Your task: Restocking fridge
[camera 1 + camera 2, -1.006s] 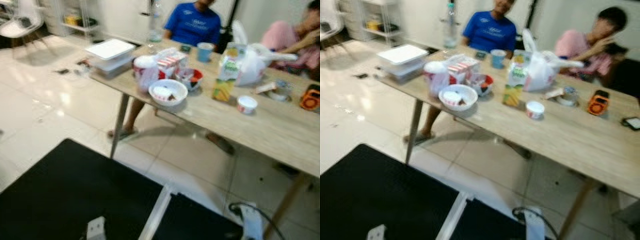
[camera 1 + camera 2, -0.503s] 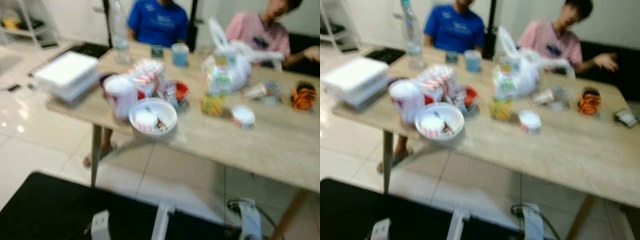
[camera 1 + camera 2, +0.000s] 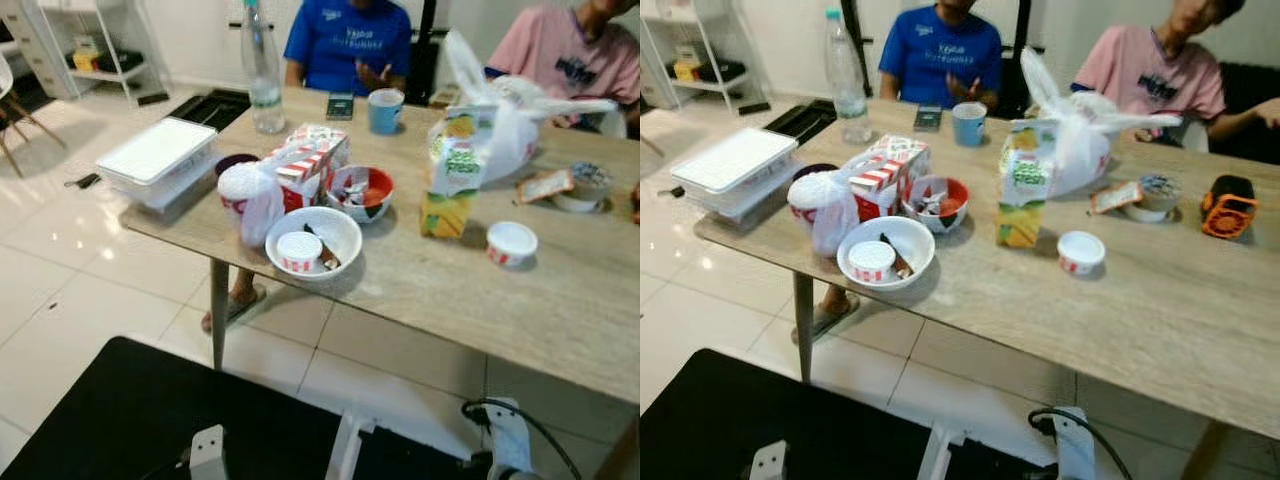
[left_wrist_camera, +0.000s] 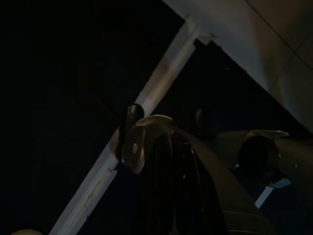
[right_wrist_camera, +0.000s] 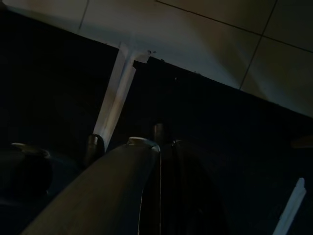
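Facing the desk, we judged pickup pending, next reaching for the juice carton; jaws' state we couldn't tell.

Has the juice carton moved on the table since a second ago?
No. The juice carton stands where it did, before the white bag and beside the small lidded cup. The whole picture shifted, so the camera moved.
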You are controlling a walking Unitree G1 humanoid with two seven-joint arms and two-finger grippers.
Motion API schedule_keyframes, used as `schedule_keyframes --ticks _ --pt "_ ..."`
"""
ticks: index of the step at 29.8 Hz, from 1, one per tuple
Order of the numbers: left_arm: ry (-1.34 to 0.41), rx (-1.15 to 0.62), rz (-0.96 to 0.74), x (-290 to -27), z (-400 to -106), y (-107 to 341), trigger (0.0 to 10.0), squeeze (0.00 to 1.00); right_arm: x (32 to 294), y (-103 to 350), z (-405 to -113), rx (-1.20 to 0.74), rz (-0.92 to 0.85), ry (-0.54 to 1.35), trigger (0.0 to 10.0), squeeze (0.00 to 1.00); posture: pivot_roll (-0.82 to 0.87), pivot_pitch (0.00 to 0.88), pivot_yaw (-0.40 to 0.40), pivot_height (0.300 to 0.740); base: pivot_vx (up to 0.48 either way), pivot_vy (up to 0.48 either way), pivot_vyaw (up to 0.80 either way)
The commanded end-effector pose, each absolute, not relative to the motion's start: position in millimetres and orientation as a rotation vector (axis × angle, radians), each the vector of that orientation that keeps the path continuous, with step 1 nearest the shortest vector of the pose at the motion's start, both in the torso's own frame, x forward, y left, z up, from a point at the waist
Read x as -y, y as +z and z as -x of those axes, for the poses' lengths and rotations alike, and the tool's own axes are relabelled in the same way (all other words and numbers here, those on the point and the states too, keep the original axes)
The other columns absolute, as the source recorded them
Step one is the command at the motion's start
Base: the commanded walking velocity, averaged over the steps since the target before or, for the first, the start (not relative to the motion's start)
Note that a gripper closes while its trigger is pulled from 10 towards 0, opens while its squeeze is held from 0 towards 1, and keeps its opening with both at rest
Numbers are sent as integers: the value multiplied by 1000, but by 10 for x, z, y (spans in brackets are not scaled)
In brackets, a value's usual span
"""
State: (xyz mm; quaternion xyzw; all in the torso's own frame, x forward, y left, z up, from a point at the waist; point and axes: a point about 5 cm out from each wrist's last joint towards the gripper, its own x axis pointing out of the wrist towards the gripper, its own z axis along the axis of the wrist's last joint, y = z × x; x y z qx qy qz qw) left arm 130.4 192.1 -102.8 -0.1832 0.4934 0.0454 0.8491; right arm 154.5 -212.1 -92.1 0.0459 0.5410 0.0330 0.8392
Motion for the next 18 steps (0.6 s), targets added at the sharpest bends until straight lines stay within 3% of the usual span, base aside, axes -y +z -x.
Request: schedule_keyframes --ticks 1,9,18 --pt "98 -1049 390 -1915 -1278 -1038 10000 0 2073 -929 -1541 -1139 -109 91 10000 0 -16 0 9 740 0 0 0" --pt "103 -1048 397 -1917 -1272 -1039 10000 0 1927 -910 -1610 -1124 -69 247 10000 0 -16 0 11 740 0 0 0" --pt "104 -1049 395 -1921 -1274 -1038 10000 0 1546 -706 -1933 -992 -151 648 10000 0 -17 0 15 740 0 0 0"
